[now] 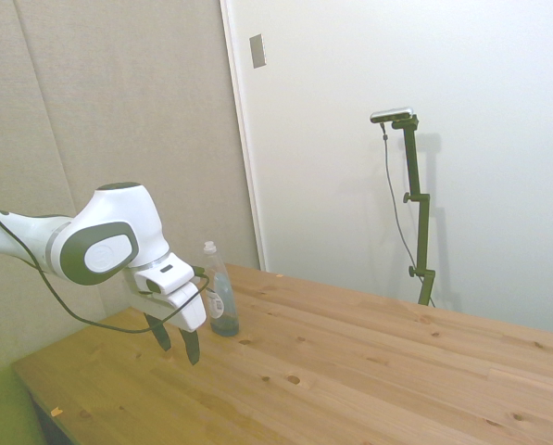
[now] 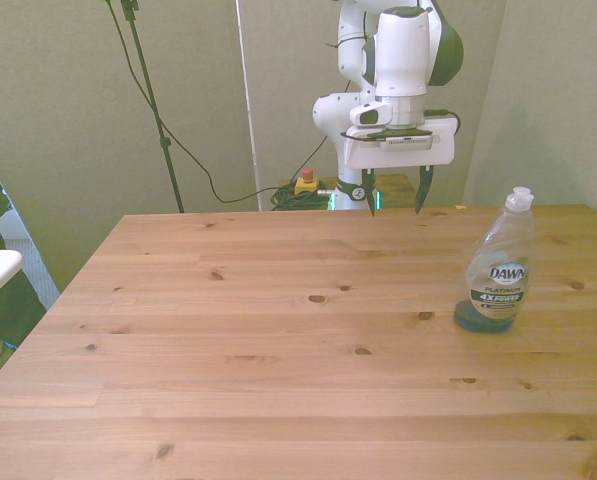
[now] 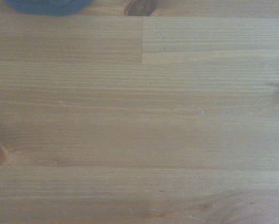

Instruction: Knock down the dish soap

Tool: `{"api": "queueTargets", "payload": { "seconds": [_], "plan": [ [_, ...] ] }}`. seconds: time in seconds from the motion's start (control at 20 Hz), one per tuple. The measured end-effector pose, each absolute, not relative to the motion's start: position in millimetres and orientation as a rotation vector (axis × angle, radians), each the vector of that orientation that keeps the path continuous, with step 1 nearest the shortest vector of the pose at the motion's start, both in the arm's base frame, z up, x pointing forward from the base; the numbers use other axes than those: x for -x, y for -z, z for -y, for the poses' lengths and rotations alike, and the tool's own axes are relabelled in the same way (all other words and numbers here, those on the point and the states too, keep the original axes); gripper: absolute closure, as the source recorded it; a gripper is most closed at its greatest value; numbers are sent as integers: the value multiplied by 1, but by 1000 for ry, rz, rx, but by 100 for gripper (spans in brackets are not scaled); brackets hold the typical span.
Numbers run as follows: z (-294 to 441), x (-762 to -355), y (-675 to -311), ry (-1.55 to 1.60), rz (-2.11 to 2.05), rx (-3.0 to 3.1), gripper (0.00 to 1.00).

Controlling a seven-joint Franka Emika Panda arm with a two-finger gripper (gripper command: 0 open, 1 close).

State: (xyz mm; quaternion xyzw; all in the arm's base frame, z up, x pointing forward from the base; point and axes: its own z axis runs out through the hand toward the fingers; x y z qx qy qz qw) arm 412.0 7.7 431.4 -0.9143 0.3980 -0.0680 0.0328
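Bottle: slim clear plastic dish soap bottle (image 2: pixel 498 267) with white cap, pale round label and blue-teal liquid pooled at its base, standing upright.
Bottle's place: on the pale wooden plank table (image 2: pixel 278 340), toward the table's edge at the front view's right, roughly midway between far edge and near edge.
Gripper: white two-finger gripper (image 2: pixel 396 197) with dark fingers, hanging from the white arm, pointing straight down.
Fingers: spread apart, clear daylight between the two tips in the front view, pinching nothing.
Height: fingertips above the boards near the far edge, not touching the wood; faint shadow under them in the side view.
Gap to bottle: apart, no contact; in the side view gripper (image 1: pixel 176 343) just beside the bottle (image 1: pixel 220 292), in the front view bottle nearer the camera and further toward the right edge.
Wrist view: bare wood grain with knots, a blurred dark blue curve (image 3: pixel 48 5) at the frame's border, most likely the bottle's base, too soft to be sure.
Beyond the far edge: small yellow box with red button (image 2: pixel 305 182) on the wooden stand by the robot's base among dark cables.
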Motion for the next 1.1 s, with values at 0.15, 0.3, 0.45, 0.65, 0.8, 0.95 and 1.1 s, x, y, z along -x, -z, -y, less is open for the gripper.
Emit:
{"api": "queueTargets", "payload": {
  "seconds": [0.15, 0.3, 0.45, 0.65, 0.8, 0.95, 1.1],
  "plan": [
    [-9, -412, -430, 205, -1222, 2818, 100],
    [-22, -415, -430, 241, -1231, 2809, 100],
    [-47, -420, -431, 283, -1250, 2792, 100],
    [-76, -438, -434, 372, -1279, 2766, 100],
    [-89, -457, -436, 407, -1291, 2763, 100],
    [-100, -480, -437, 428, -1297, 2762, 100],
    [-114, -503, -439, 451, -1292, 2761, 100]
  ]
}}
